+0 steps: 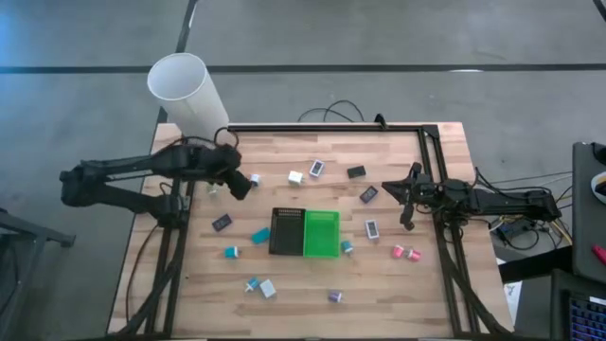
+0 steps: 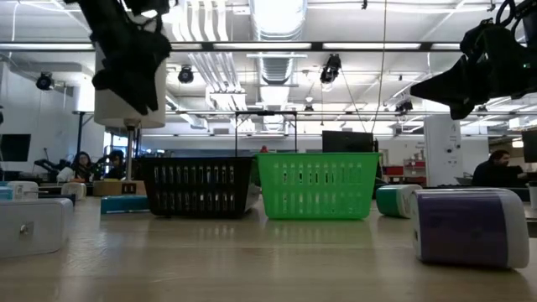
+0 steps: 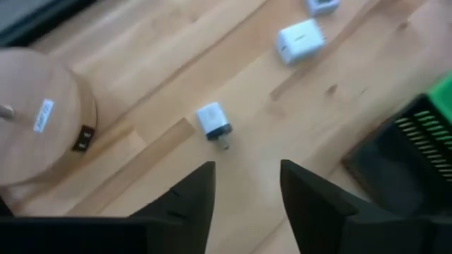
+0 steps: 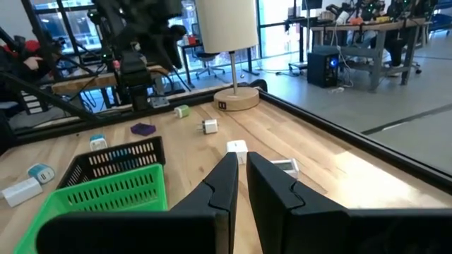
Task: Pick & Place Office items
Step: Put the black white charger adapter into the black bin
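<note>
Several small office items lie scattered on the wooden table (image 1: 398, 284): white, black, teal, pink and purple pieces around a black tray (image 1: 286, 231) and a green tray (image 1: 320, 233). My left gripper (image 1: 241, 185) hovers open near the lamp's foot. In the left wrist view a small white plug piece (image 3: 212, 121) lies just ahead of the left gripper (image 3: 247, 187), untouched. My right gripper (image 1: 407, 204) is raised near the table's right side, shut and empty, also seen in its wrist view (image 4: 241, 180). A black piece (image 1: 368, 193) lies beside it.
A tall white lamp (image 1: 187, 90) stands on a round wooden base (image 3: 35, 120) at the far left corner. A black frame rail (image 1: 322, 127) runs along the far and right edges. Pink pieces (image 1: 405, 252) lie near the right edge, and a purple piece (image 2: 470, 225) near the front.
</note>
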You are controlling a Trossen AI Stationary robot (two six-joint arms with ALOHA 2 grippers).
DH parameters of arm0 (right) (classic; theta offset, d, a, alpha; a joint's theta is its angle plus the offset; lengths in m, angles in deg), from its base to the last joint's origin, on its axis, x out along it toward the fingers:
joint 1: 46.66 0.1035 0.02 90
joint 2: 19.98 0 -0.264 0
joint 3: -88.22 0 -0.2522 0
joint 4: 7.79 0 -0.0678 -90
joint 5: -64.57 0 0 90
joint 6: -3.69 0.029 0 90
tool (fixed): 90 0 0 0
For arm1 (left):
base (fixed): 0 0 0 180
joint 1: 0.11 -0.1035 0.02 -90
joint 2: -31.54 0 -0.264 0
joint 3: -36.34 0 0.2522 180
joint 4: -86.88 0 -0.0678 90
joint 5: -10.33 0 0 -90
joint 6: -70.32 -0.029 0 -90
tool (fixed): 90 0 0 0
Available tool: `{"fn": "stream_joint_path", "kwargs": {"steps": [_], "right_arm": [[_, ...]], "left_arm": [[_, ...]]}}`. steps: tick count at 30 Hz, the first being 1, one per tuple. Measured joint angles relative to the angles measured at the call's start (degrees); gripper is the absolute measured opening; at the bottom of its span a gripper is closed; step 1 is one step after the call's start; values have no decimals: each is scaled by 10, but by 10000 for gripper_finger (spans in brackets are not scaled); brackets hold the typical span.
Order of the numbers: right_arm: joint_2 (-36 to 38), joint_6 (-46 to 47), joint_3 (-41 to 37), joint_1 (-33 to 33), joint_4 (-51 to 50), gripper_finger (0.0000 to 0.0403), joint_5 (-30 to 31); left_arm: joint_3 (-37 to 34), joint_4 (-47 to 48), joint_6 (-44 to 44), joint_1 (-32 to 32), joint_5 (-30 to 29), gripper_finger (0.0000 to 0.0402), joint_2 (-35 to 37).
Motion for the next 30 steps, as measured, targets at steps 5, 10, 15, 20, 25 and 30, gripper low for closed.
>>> {"fn": "stream_joint_path", "kwargs": {"steps": [5, 10, 15, 20, 25, 30], "right_arm": [[0, 0, 0, 0, 0, 34, 0], [0, 0, 0, 0, 0, 34, 0], [0, 0, 0, 0, 0, 34, 0], [0, 4, 0, 0, 0, 34, -1], [0, 5, 0, 0, -1, 34, -1], [0, 4, 0, 0, -1, 34, -1]], "left_arm": [[0, -12, -29, -66, 77, 204, -30], [0, -27, -50, -103, 108, 233, -51], [0, -32, -53, -109, 117, 251, -79], [0, -54, -53, -110, 121, 259, -118], [0, -67, -53, -114, 123, 259, -161], [0, -74, -58, -127, 123, 260, -199]]}}
